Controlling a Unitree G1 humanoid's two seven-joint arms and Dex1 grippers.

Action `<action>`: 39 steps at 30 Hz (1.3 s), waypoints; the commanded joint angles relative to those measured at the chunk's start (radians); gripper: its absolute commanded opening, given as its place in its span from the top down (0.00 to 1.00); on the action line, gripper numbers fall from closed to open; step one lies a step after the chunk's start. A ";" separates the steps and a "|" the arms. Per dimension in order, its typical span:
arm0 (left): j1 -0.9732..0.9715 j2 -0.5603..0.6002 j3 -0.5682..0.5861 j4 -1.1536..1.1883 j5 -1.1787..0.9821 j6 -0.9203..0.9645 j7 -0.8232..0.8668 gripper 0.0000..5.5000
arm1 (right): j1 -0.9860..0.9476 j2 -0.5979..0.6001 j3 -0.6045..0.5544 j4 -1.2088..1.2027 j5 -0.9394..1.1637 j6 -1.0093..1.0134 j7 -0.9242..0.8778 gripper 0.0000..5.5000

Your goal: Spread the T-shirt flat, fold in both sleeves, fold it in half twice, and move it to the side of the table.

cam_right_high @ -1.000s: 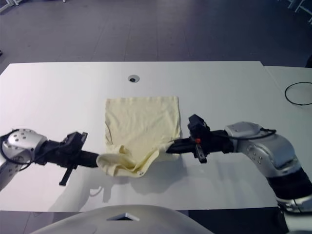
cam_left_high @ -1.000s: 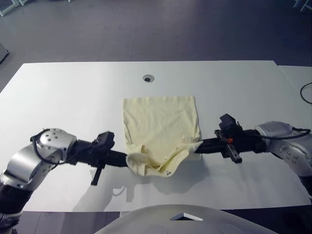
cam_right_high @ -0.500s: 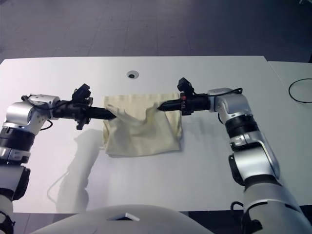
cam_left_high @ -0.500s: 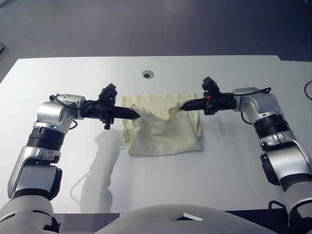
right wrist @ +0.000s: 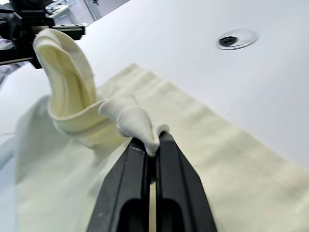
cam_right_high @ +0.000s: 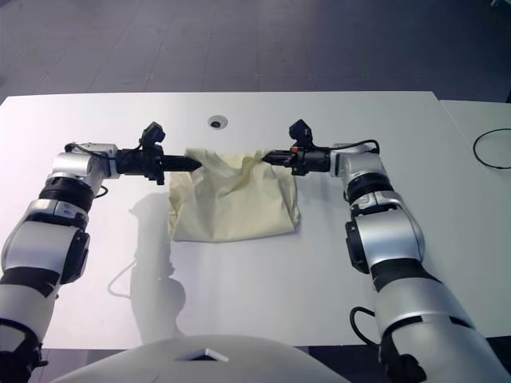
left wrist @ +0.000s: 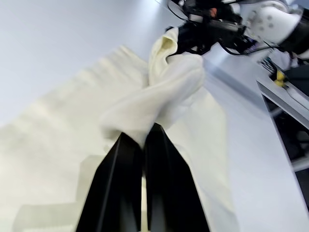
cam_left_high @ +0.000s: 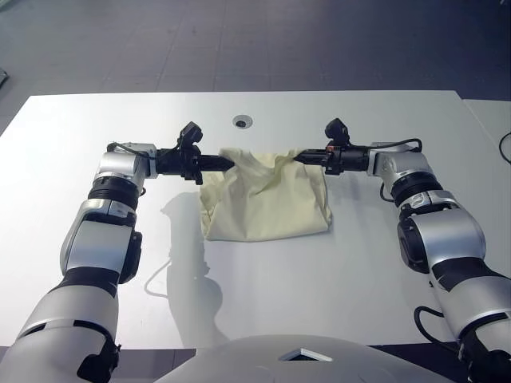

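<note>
The pale yellow T-shirt (cam_left_high: 267, 203) lies folded in the middle of the white table (cam_left_high: 96, 128), its near half doubled over the far half. My left gripper (cam_left_high: 228, 162) is shut on the shirt's hem at the far left corner, held a little above the cloth. My right gripper (cam_left_high: 299, 157) is shut on the hem at the far right corner. Between them the held edge sags in loose folds (cam_left_high: 263, 163). The left wrist view shows bunched cloth (left wrist: 159, 92) pinched in black fingers (left wrist: 123, 159). In the right wrist view a fold (right wrist: 137, 123) sits between its fingers (right wrist: 171, 164).
A round cable port (cam_left_high: 242, 121) is set in the table just beyond the shirt. A black cable loop (cam_right_high: 491, 150) lies on the neighbouring table at the far right. Bare tabletop stretches to either side and in front of the shirt.
Both grippers carried the shirt's near hem up and away from me, folding it over the far half. They now sit further back than half a second ago.
</note>
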 commanded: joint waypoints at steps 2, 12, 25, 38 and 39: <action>-0.070 -0.023 0.055 0.104 0.052 -0.047 0.081 1.00 | -0.031 0.019 -0.046 0.043 -0.057 -0.044 -0.115 0.99; -0.072 -0.049 0.088 0.165 0.140 -0.075 0.130 1.00 | -0.039 0.076 -0.114 0.060 -0.112 -0.091 -0.248 0.99; -0.084 -0.076 0.141 0.185 0.176 -0.099 0.173 1.00 | -0.064 0.112 -0.177 0.077 -0.160 -0.119 -0.420 0.99; -0.032 -0.040 0.229 0.141 0.198 -0.260 0.539 0.75 | -0.009 0.060 -0.159 0.040 -0.269 -0.443 -0.629 0.67; -0.014 -0.039 0.226 0.108 0.201 -0.272 0.535 0.72 | 0.007 0.055 -0.144 0.034 -0.285 -0.464 -0.619 0.64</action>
